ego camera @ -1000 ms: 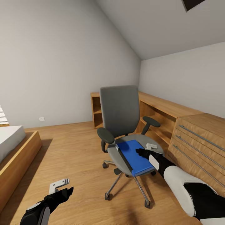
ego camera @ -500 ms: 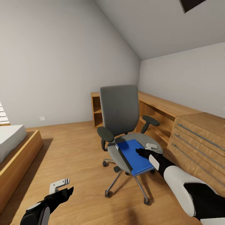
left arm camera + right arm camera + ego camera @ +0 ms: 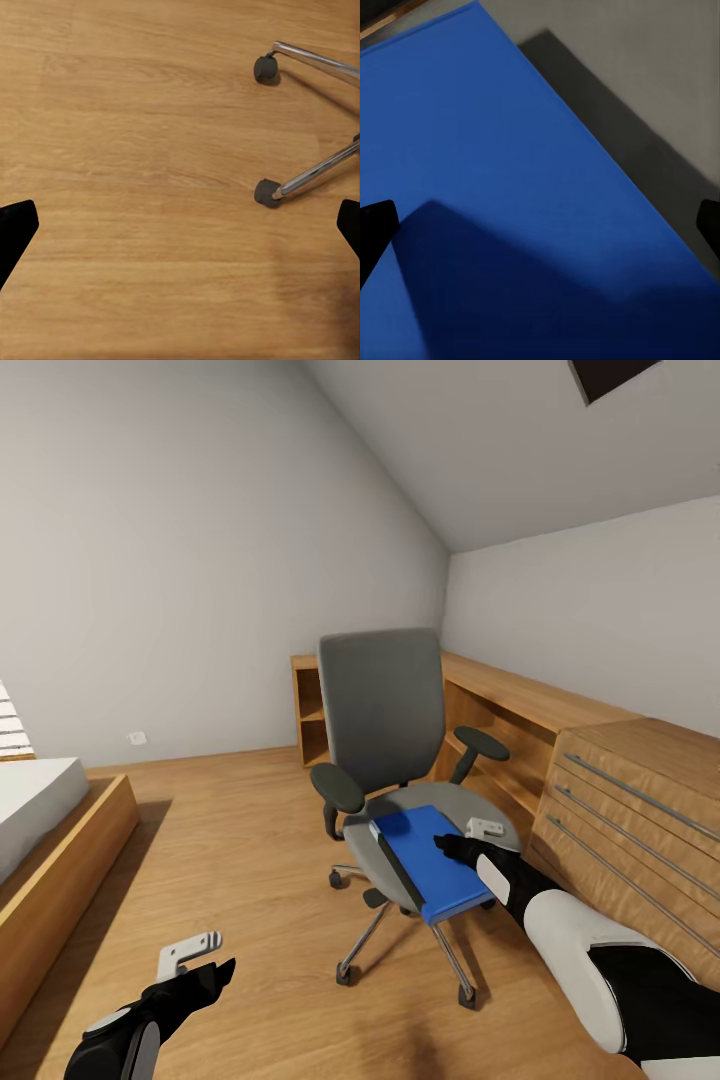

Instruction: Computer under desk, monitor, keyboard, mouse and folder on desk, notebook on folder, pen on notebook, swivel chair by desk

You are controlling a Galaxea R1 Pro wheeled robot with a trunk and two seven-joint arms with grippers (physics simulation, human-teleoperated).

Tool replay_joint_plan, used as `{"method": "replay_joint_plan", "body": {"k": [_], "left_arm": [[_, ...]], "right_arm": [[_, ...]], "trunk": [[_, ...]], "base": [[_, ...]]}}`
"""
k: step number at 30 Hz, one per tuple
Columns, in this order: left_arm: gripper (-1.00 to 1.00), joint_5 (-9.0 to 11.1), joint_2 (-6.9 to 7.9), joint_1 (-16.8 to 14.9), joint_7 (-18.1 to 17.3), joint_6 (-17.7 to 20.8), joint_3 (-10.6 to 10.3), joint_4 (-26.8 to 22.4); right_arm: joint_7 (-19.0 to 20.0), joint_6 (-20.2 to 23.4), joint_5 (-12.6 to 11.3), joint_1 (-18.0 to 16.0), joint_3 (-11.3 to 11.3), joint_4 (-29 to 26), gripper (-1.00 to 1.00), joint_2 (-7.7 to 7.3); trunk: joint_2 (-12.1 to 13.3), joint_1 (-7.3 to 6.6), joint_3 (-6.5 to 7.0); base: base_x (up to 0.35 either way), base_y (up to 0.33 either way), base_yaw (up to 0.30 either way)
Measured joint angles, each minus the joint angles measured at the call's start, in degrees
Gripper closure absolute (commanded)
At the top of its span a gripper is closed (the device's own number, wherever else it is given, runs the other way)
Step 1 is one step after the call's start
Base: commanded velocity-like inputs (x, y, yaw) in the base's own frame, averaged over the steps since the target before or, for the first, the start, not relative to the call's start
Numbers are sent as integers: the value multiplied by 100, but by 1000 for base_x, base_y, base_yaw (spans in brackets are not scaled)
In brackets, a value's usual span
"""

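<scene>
The swivel chair (image 3: pixel 385 720), with a grey seat and back and black armrests, stands on the wood floor in the middle of the head view. The bright blue folder (image 3: pixel 428 857) lies flat on its seat. My right gripper (image 3: pixel 468 838) hovers open just above the folder's right edge. In the right wrist view the folder (image 3: pixel 495 187) lies on the grey seat (image 3: pixel 660 90), between that gripper's (image 3: pixel 540 232) spread fingertips. My left gripper (image 3: pixel 205 960) is open and empty, low over the floor left of the chair. In the left wrist view it (image 3: pixel 180 232) faces bare planks near two chair castors (image 3: pixel 266 193).
A wood-framed bed (image 3: pixel 60 840) sits at the left. Low wooden cabinets with drawers (image 3: pixel 620 800) and an open shelf unit (image 3: pixel 312 720) run along the right wall behind the chair. Open plank floor (image 3: pixel 230 840) lies between the bed and the chair.
The whole picture has shifted slightly, so the camera has moved. Both grippers and the folder keep the same places relative to one another.
</scene>
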Motion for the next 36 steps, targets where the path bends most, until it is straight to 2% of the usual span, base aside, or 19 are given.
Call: {"method": "replay_joint_plan", "body": {"k": [8, 13, 36], "left_arm": [[-100, 4, 0, 0, 0, 0, 0, 0], [-100, 5, 0, 0, 0, 0, 0, -1], [-100, -3, 0, 0, 5, 0, 0, -1]], "right_arm": [[-2, 0, 9, 0, 1, -1, -100, -1], [-6, -1, 9, 3, 18, 134, -100, -1], [0, -2, 9, 3, 20, 135, -100, 4]], "trunk": [[0, 0, 0], [200, -108, 88], [1122, -614, 501]], "base": [[0, 0, 0], [0, 0, 0], [0, 0, 0]]}}
